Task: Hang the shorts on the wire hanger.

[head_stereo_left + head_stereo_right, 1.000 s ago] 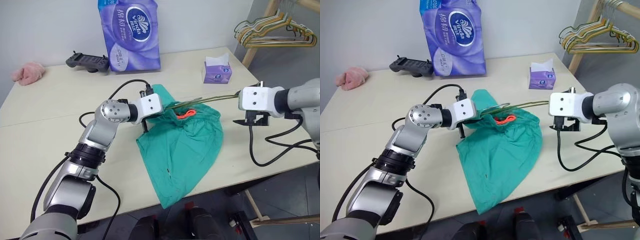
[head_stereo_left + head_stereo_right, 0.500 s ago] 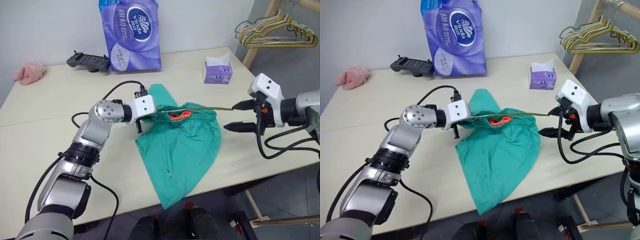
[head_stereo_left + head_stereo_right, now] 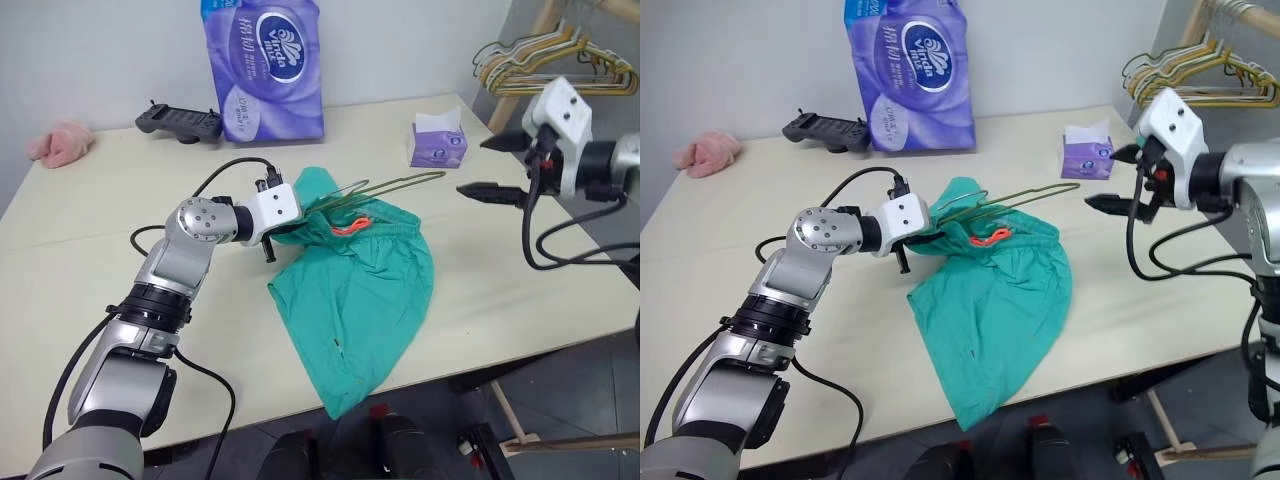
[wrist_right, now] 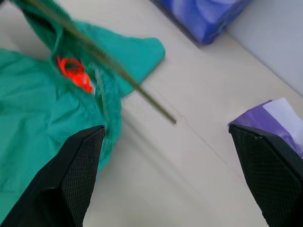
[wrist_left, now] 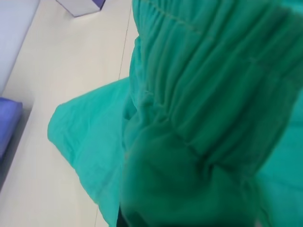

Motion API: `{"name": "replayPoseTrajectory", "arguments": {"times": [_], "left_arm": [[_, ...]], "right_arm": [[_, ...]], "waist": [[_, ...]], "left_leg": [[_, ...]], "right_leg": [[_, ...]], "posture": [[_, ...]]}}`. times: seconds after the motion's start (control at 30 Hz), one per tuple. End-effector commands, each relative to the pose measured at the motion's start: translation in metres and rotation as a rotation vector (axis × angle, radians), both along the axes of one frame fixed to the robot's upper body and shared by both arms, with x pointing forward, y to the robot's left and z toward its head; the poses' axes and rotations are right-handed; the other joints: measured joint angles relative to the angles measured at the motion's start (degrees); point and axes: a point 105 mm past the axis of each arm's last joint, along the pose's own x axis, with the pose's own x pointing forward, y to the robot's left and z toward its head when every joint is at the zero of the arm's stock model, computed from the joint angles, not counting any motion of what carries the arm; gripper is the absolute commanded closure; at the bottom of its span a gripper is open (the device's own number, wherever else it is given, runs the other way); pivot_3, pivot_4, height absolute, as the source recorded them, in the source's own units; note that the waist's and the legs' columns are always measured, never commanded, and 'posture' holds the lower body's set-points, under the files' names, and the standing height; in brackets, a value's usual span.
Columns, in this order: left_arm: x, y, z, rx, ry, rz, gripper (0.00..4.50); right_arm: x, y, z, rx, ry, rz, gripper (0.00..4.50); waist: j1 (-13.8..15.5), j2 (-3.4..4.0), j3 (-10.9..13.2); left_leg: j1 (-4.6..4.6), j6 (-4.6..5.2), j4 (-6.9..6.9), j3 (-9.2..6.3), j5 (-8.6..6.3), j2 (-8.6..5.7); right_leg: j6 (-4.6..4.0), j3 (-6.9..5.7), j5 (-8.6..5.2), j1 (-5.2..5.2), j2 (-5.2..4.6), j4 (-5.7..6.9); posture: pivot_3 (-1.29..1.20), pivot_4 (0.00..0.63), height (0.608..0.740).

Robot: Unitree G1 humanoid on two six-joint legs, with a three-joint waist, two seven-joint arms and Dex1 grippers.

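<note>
A pale beige rectangular table (image 3: 90,250) carries teal-green cloth shorts (image 3: 360,290), a purple tissue box (image 3: 437,145), a purple tissue-roll pack (image 3: 262,65), a black controller (image 3: 180,120) and pink fuzzy cloth (image 3: 58,143).

text: "Vinda" brand logo | on: purple tissue pack (image 3: 263,65) standing at the desk's (image 3: 120,200) far edge | other print: Chinese characters, unreadable

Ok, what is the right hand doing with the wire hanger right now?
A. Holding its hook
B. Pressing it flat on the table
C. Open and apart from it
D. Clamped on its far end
C: the right hand is spread wide with nothing between its fingers, off beyond the free end of the wire hanger.
</note>
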Motion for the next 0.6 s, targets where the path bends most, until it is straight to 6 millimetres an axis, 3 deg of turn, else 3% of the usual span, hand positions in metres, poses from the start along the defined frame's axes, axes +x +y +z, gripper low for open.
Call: {"name": "replayPoseTrajectory", "arguments": {"times": [0.03, 0.23, 0.43, 0.6], "left_arm": [[-0.001, 0.0, 0.019, -0.015, -0.065, -0.018, 4.3], [-0.001, 0.009, 0.029, -0.068, -0.069, -0.027, 4.3], [-0.001, 0.018, 0.036, -0.2, -0.005, -0.029, 4.3], [-0.005, 0.025, 0.032, -0.258, 0.08, -0.041, 4.3]], "right_arm": [[-0.007, -0.005, -0.011, 0.017, 0.067, -0.008, 0.05], [-0.012, -0.001, -0.043, 0.154, 0.267, -0.012, 0.05], [-0.004, 0.037, -0.046, 0.37, 0.38, 0.072, 0.05], [0.011, 0.047, -0.05, 0.404, 0.388, 0.073, 0.05]], "waist": [[-0.1, 0.0, 0.0], [-0.5, 0.0, 0.0], [-0.7, 0.01, 0.0], [-0.5, -0.01, 0.0]], "left_leg": [[0.0, 0.0, 0.02, 0.03, 0.0, -0.03], [0.03, 0.01, -0.02, 0.06, 0.01, 0.03], [0.04, 0.01, -0.03, 0.05, 0.01, 0.03], [0.02, 0.0, 0.01, -0.01, 0.01, -0.01]], "right_leg": [[0.0, 0.03, 0.0, 0.0, -0.02, 0.0], [0.0, 0.07, 0.0, -0.05, 0.05, 0.04], [0.0, 0.07, 0.0, -0.08, 0.06, 0.07], [0.0, -0.02, 0.0, -0.06, 0.0, 0.07]], "posture": [[-0.12, 0.116, 0.74], [-0.12, 0.109, 0.74], [-0.12, 0.1, 0.74], [-0.11, 0.099, 0.74]]}}
